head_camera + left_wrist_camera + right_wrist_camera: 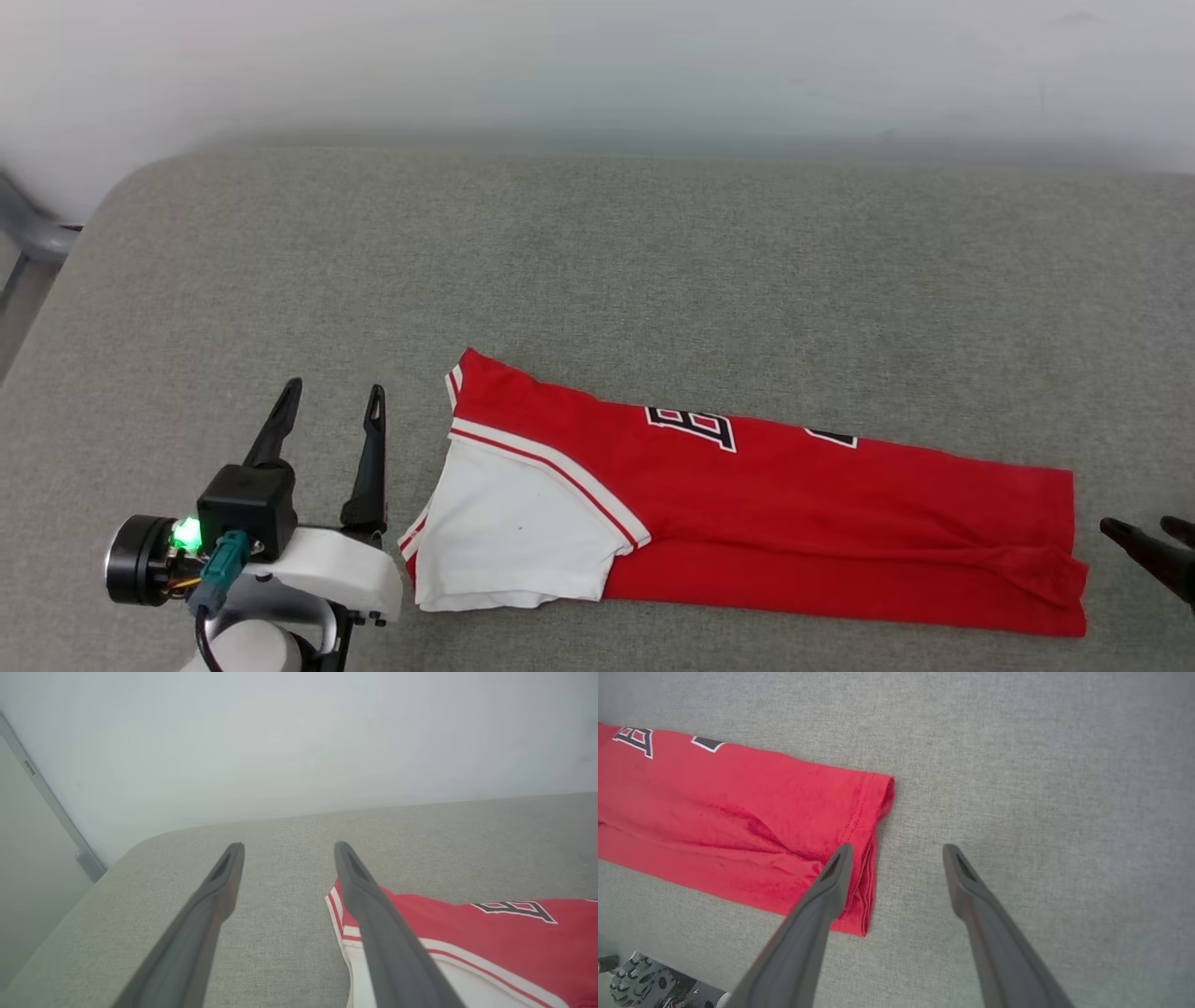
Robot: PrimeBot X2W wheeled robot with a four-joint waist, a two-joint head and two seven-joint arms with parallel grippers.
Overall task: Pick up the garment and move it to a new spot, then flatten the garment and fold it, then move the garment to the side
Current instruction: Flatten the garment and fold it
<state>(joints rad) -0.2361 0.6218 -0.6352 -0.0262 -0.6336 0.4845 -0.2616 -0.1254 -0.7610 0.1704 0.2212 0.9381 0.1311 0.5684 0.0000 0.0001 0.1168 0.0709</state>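
Near the front edge of the bench [597, 261], red jersey T-shirt [794, 504] folded long, stretching left to right. Beside its sleeve end [513, 532], left gripper [335, 387]; beside its hem [1074, 551], right gripper [1137, 525]; both wide open, holding nothing

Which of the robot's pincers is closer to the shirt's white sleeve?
Left. The left pincer sits open just beside the white sleeve; the right pincer is off the far end of the garment.
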